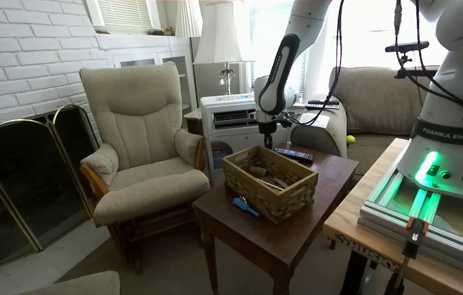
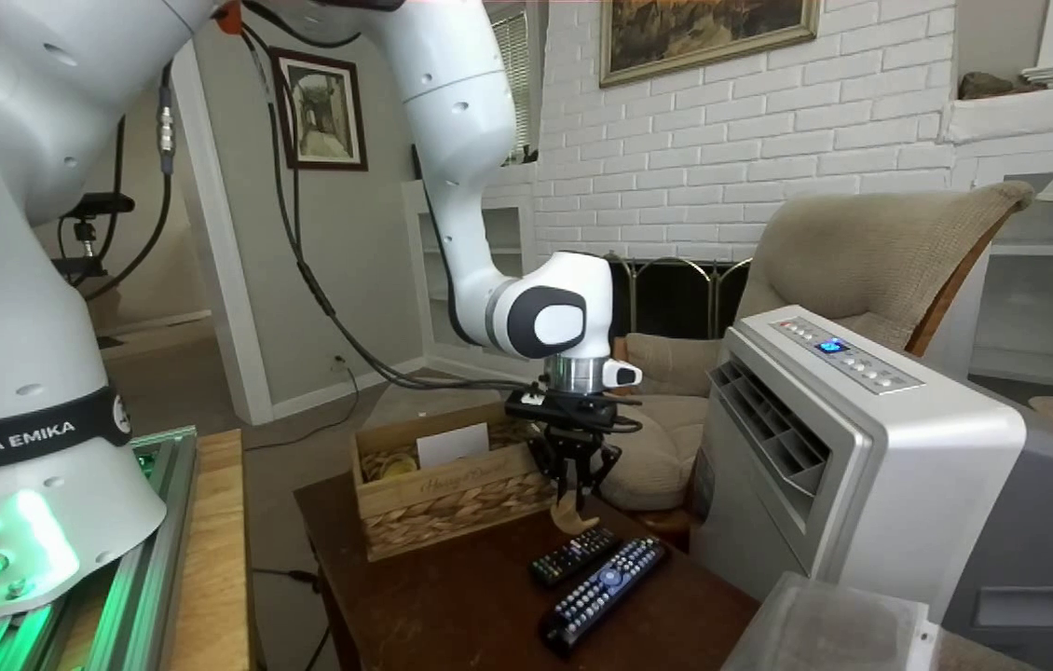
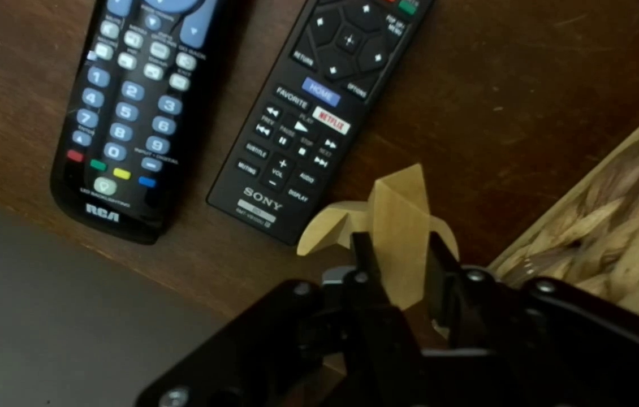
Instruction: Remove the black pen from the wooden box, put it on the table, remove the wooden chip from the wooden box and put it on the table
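The wooden chip, a tan faceted piece with curved arms, shows in an exterior view [image 2: 573, 515] and the wrist view [image 3: 401, 212]. My gripper [image 3: 398, 237] has a finger against each side of it. In an exterior view the gripper [image 2: 571, 494] is low over the table [image 2: 452, 606], beside the wooden box [image 2: 461, 489]; whether the chip touches the table is unclear. The box, woven with a tan wooden rim, also shows in an exterior view [image 1: 256, 190], where it hides the gripper's fingertips. The black pen does not show in any view.
A smaller black remote [image 3: 319, 124] lies close beside the chip; a larger remote [image 3: 127, 113] lies beyond it. A blue item [image 1: 246, 207] lies beside the box. A white card [image 2: 454, 445] stands in the box. A portable air unit [image 2: 769, 447] stands beside the table.
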Action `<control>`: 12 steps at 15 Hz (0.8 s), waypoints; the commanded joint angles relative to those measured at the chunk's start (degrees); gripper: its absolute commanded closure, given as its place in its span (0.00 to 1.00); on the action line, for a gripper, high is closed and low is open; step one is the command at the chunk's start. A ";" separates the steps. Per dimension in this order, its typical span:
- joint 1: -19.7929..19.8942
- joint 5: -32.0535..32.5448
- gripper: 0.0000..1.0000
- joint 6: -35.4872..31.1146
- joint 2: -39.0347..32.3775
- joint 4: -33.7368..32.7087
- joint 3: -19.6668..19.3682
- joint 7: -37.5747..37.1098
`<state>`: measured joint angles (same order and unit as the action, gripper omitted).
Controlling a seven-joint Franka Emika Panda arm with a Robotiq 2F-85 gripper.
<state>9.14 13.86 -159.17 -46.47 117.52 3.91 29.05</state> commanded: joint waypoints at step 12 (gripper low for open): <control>-2.22 0.81 0.92 1.86 -2.32 -3.61 -2.79 -2.17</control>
<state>7.05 13.87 -159.17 -46.85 117.19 1.86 28.04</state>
